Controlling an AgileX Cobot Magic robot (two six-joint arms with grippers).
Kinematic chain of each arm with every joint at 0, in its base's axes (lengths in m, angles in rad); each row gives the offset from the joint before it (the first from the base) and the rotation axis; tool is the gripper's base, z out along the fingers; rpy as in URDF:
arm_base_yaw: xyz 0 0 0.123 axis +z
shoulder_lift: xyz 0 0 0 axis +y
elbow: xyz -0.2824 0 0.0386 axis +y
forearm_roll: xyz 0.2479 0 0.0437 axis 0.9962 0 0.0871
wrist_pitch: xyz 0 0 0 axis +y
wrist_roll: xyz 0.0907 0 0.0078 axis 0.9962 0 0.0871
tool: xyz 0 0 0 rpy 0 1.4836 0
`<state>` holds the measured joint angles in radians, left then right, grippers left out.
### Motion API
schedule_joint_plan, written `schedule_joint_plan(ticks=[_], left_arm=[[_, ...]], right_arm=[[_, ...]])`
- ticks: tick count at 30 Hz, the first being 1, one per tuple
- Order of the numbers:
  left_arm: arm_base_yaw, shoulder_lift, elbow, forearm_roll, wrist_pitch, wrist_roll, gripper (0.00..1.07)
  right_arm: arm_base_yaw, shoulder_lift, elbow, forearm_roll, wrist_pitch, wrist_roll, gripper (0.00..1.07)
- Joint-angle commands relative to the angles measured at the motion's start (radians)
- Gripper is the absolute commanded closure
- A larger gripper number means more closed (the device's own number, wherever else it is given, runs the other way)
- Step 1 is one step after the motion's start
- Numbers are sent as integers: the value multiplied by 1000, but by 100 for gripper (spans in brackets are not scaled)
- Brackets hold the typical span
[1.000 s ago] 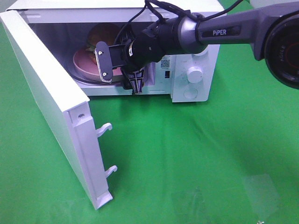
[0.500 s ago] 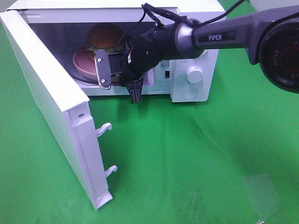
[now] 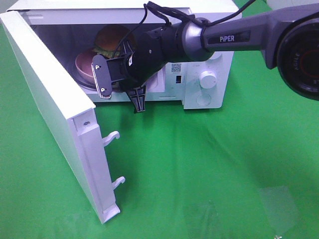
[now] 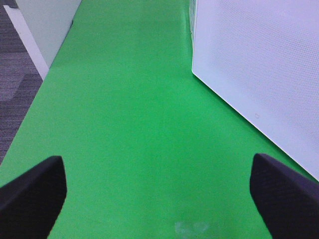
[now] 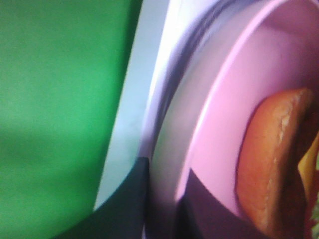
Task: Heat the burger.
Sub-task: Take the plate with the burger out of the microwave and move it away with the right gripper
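Observation:
The burger [image 3: 110, 37] sits on a round pink plate [image 3: 83, 67] inside the open white microwave [image 3: 207, 59]. My right gripper [image 3: 110, 78] reaches into the cavity at the plate's front rim. In the right wrist view its dark fingers [image 5: 124, 211] stand on either side of the plate [image 5: 214, 149] rim, shut on it, with the burger's golden bun [image 5: 271, 164] just beyond. My left gripper [image 4: 159, 199] hovers open over bare green cloth, holding nothing, beside the microwave door's outer face [image 4: 259, 64].
The microwave door [image 3: 50, 104] swings wide toward the front left, its two latch hooks [image 3: 112, 137] sticking out. The control knobs [image 3: 208, 78] are on the microwave's right. Green cloth covers the table, with clear tape patches [image 3: 279, 204] at the front right.
My right gripper's jaws have closed on the plate rim, and the gripper has shifted left and slightly down. The plate has slid a little left. The left gripper has stayed open.

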<state>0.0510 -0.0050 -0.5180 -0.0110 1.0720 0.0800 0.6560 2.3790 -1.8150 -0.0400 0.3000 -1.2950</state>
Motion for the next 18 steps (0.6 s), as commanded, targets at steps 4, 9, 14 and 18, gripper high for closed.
schedule_joint_plan(ticks=[4, 9, 14, 18], left_arm=[[3, -16, 1, 2, -9, -1, 13], [3, -16, 1, 2, -9, -1, 13], [3, -16, 1, 3, -9, -1, 13], [3, -16, 1, 3, -9, -1, 13]], right_arm=[[10, -41, 4, 77, 135, -84, 107], [10, -71, 4, 77, 191, -128, 107], [10, -126, 77, 77, 179, -211, 107], [10, -175, 166, 77, 119, -285, 107]])
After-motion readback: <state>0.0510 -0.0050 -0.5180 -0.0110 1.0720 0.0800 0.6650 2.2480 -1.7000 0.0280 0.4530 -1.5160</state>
